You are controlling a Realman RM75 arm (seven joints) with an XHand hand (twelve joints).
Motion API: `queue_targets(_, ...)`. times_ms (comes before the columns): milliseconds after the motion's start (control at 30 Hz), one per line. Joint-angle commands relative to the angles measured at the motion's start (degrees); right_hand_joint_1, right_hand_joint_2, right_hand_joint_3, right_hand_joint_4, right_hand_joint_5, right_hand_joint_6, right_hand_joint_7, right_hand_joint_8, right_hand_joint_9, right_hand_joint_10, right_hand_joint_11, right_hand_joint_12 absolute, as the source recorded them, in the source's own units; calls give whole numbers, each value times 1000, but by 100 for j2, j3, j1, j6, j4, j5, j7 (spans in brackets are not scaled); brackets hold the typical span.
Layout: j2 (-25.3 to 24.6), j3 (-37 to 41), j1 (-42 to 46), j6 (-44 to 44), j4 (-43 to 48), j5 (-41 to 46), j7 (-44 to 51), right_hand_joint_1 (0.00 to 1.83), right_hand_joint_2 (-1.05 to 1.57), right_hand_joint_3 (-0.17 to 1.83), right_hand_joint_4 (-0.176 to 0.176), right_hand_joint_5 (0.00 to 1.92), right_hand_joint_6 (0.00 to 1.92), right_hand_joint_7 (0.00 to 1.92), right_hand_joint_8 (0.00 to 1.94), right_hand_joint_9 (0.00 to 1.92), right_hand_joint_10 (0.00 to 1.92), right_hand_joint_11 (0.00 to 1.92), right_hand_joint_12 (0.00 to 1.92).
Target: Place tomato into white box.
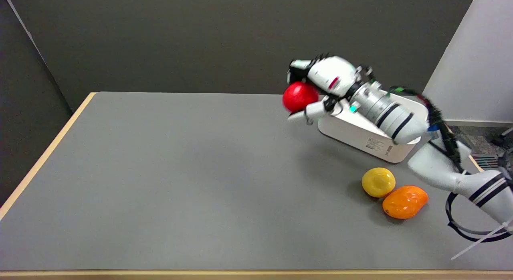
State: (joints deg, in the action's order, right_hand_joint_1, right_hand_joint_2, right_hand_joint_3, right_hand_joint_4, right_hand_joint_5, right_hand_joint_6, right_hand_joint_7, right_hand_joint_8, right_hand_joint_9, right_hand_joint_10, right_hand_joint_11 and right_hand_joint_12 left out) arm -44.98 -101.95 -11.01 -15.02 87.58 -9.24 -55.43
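Note:
A glossy red tomato (298, 96) hangs in the air, held by my right hand (320, 85), whose fingers wrap it from above and below. The hand and tomato sit just left of the white box (360, 135), which stands at the right side of the grey table. My forearm passes over the box and hides most of its opening, so its inside cannot be seen.
A yellow round fruit (378, 181) and an orange fruit (404, 201) lie touching each other on the table in front of the box. The table's wooden edge (44, 155) runs along the left. A dark grey wall (473, 59) rises behind the box.

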Motion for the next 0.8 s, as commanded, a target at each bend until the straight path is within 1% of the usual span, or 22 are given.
queue_targets(33,108,2178,426,370,67,-195,201,1340,1097,262,-155,628,1591,874,1232,730,1425,775,1708)
queue_targets(133,159,2257,407,505,-229,-201,201,1339,1118,226,-151,595,1595,829,1244,786,1420,777,1660)
queue_targets(200,164,2257,370,556,-441,-201,201,1340,1098,261,-155,627,1592,873,1233,728,1427,771,1711)
queue_targets(367,172,2171,278,675,-1083,-196,201,1339,1107,246,-154,612,1596,854,1240,751,1425,771,1688)
queue_targets(400,172,2131,244,699,-1225,-178,191,1339,1120,224,-151,591,1598,826,1247,788,1421,773,1655)
queue_targets(500,172,1982,136,739,-1621,-156,153,1339,1100,259,-155,625,1595,871,1236,727,1428,766,1707)
queue_targets(600,175,1816,40,743,-1934,-129,153,1340,1098,263,-156,626,1594,873,1233,727,1429,762,1710)
queue_targets(800,140,1567,-90,743,-2292,-129,145,1341,1089,279,-157,628,1593,877,1230,729,1430,753,1718)
